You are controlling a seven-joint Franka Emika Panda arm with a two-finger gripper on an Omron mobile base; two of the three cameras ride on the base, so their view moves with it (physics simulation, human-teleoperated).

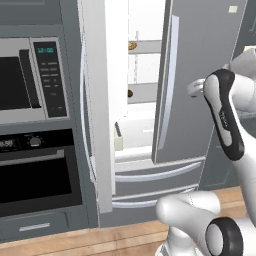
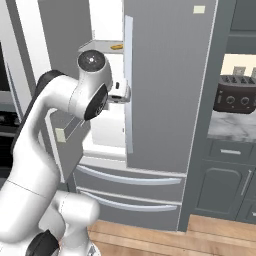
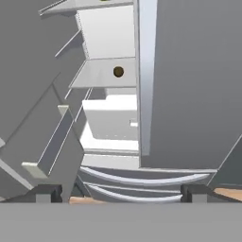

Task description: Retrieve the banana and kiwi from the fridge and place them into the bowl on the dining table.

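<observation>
The pincer (image 3: 121, 194) is spread wide and empty, facing the fridge (image 3: 189, 94), whose left door stands open. The kiwi (image 3: 118, 71) sits on a middle shelf just beside the closed right door's edge; the banana (image 2: 116, 47) lies one shelf higher. Reaching in well likely means staying left of that door edge.

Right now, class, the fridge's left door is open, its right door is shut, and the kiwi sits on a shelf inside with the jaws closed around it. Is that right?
One thing is wrong: the jaws are not around the kiwi. The hand view shows them wide open and empty, well short of it. The fridge's left door is open, its right door shut, and the kiwi sits alone on its shelf.
</observation>
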